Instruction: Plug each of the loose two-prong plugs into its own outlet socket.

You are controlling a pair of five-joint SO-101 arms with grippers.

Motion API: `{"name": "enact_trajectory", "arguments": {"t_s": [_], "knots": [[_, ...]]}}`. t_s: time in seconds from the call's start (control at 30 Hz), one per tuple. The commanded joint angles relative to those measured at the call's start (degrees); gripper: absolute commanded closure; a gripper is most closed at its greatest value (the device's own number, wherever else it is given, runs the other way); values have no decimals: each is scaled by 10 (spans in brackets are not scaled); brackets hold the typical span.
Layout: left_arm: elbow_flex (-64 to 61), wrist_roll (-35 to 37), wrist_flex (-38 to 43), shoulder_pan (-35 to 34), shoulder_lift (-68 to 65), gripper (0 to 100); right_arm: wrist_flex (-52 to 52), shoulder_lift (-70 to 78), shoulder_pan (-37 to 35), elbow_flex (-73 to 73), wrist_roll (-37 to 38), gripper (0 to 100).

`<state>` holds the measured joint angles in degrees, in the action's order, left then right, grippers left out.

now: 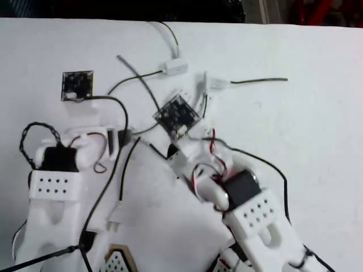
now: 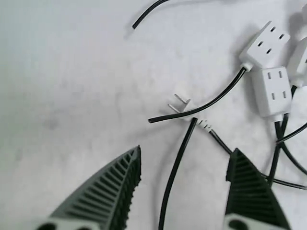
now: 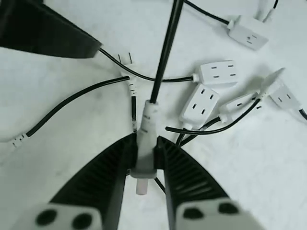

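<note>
the white table [image 1: 317, 141] carries everything flat and spread out, so both my arms can get at the tangle. my right arm [image 1: 249, 209] leans in toward the middle of it and my left arm [image 1: 54, 170] sits beside it. my right gripper [image 3: 145, 140] is clamped on a white two-prong plug [image 3: 146, 120], fingers pinching its body from both sides, with its black cord [image 3: 165, 48] running away from me. i judge this grip along the body is meant to keep the plug stiff for a push into a socket, though i cannot tell which way its prongs face. my left gripper [image 2: 186, 152] hangs spread wide and empty above a loose plug [image 2: 184, 103] that lies on the table with its prongs bare and another cord crossing over it. the fingers are wide, i'd say, so they can straddle it. an outlet socket [image 3: 218, 73] and a second outlet socket [image 3: 200, 103] lie just beside each other, slots facing up and unfilled, near the held plug. another small plug [image 1: 116, 218] lies on its own near my bases.
</note>
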<state>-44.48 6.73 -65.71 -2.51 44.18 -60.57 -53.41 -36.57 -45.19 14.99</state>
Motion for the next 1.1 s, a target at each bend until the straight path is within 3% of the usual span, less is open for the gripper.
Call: {"name": "enact_trajectory", "arguments": {"t_s": [0.0, 0.3, 0.47, 0.6, 0.7, 0.9, 1.07], "knots": [[25, 45, 33, 51, 19, 714, 12, -67, -31, -9, -1, 981], [29, 47, 43, 129, 36, 714, 80, -109, -47, -91, -1, 981], [-16, 44, 47, 133, 140, 710, 89, -109, -47, -104, -1, 981], [-88, -19, 68, 188, 230, 711, 89, -109, -47, -105, -1, 981], [-137, -27, 84, 212, 271, 710, 88, -109, -46, -105, -1, 981], [-147, -56, 89, 202, 269, 710, 86, -109, -44, -108, 0, 981], [-145, -58, 113, 109, 269, 710, 88, -109, -5, -118, 0, 981]]}}
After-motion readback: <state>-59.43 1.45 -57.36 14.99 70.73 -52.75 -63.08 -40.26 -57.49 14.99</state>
